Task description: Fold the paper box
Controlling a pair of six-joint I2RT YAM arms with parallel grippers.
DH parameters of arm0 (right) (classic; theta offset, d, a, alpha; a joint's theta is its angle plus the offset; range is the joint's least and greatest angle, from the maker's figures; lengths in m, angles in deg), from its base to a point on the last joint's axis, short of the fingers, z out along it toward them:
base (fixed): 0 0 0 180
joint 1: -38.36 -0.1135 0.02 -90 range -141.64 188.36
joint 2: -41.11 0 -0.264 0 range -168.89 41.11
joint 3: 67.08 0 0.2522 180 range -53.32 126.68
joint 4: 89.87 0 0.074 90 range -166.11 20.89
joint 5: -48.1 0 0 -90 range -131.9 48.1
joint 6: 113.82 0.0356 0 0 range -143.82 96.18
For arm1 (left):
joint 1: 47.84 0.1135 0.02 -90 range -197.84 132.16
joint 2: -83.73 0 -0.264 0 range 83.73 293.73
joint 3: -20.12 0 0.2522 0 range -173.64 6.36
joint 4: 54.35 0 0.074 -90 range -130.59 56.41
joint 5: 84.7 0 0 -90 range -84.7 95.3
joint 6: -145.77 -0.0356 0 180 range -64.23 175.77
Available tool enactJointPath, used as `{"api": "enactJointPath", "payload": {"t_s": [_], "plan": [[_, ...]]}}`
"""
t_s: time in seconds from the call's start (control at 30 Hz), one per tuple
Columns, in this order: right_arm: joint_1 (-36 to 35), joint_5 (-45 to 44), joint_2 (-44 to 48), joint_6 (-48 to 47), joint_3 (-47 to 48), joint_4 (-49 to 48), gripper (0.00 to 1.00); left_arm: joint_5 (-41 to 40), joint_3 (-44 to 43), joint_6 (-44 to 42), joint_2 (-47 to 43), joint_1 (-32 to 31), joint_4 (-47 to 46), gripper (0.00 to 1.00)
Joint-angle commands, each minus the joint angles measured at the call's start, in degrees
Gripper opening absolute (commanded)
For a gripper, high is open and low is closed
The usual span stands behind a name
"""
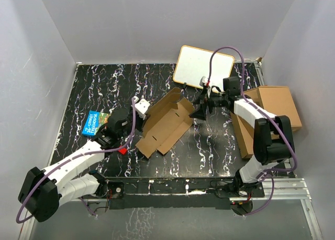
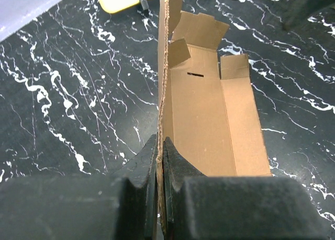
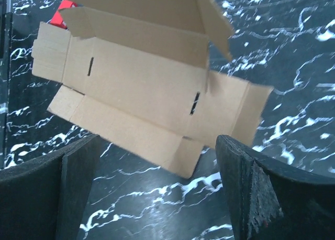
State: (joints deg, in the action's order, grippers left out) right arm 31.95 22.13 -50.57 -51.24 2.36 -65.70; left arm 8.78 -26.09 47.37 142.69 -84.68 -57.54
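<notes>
My left gripper (image 2: 160, 147) pinches the paper box (image 2: 209, 124). My right gripper (image 3: 157, 148) is apart, so flaps ahead may flop down.

The only lettering in my views stands on the cover of the blue picture book (image 1: 95, 123), which lies on the table (image 1: 104, 83) near its left edge in the top view. It runs in several pale lines across the cover, tilted with the book, and is mostly too small and blurred to be read with certainty, though the word "TREEHOUSE" is clear. The cardboard faces of the paper box (image 3: 131, 88) carry no readable print in either wrist view.
</notes>
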Motion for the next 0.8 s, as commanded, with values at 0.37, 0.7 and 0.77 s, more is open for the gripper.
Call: {"api": "enactJointPath", "payload": {"t_s": [0.37,0.7,0.77], "plan": [[-0.3,-6.5,-14.9,-3.1,17.8,3.2,0.91,7.5,-4.4,-3.6,-4.1,0.8,2.3,0.00],[-0.5,-8.9,-18.0,-1.4,20.0,1.8,0.57,8.7,-6.1,-3.5,-4.1,0.9,3.7,0.00],[-0.5,-8.2,-17.5,-1.7,19.7,1.7,0.34,8.7,-6.4,-3.5,-4.1,0.9,4.2,0.00]]}}
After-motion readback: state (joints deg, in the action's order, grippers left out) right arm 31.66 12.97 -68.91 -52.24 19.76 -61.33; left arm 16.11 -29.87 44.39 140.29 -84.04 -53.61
